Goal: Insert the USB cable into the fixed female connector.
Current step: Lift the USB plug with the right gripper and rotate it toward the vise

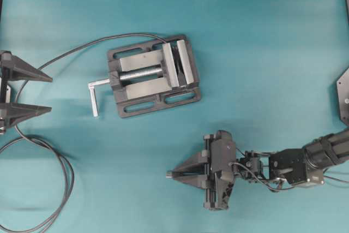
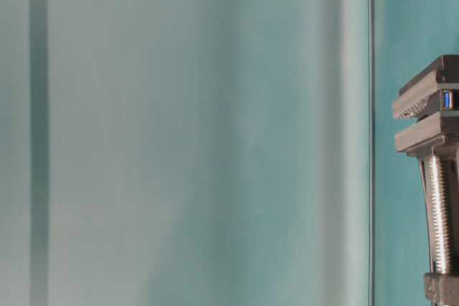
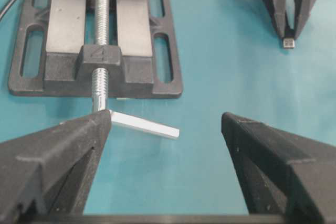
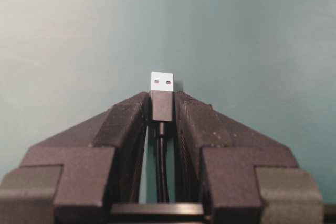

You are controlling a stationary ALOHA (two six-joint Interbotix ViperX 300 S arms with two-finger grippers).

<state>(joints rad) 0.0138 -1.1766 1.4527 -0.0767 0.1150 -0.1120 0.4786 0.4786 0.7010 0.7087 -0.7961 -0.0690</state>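
Teal table (image 1: pixel 262 53), seen from overhead. Grey vise (image 1: pixel 154 76) sits left of centre, its crank handle (image 1: pixel 94 95) sticking out toward the left edge. Long dark cable (image 1: pixel 65 58) runs from the vise's far side, arcs left past the left gripper (image 1: pixel 50 94), then loops in big coils at the lower left. Left gripper at the left edge, jaws spread wide, nothing between them; its tips point toward the handle but sit apart from it. In the left wrist view the two fingers (image 3: pixel 52 156) frame the handle end, with bare table in the gap. Right gripper (image 1: pixel 170 174) lies low and right of the vise, well apart from it, fingers pointing left. It is clamped on the plug (image 4: pixel 161 98) of the USB cable (image 4: pixel 161 166): right wrist view shows the dark plug body pinched between the fingers, silvery tip poking out past the fingertips, thin cable trailing back between them. Plug tip also visible in the left wrist view, top right, at the end of the right gripper's fingers. Socket (image 2: pixel 447 99): table-level view shows a small blue-faced port held between the vise jaws at the right edge of frame. Plug and socket are well apart.
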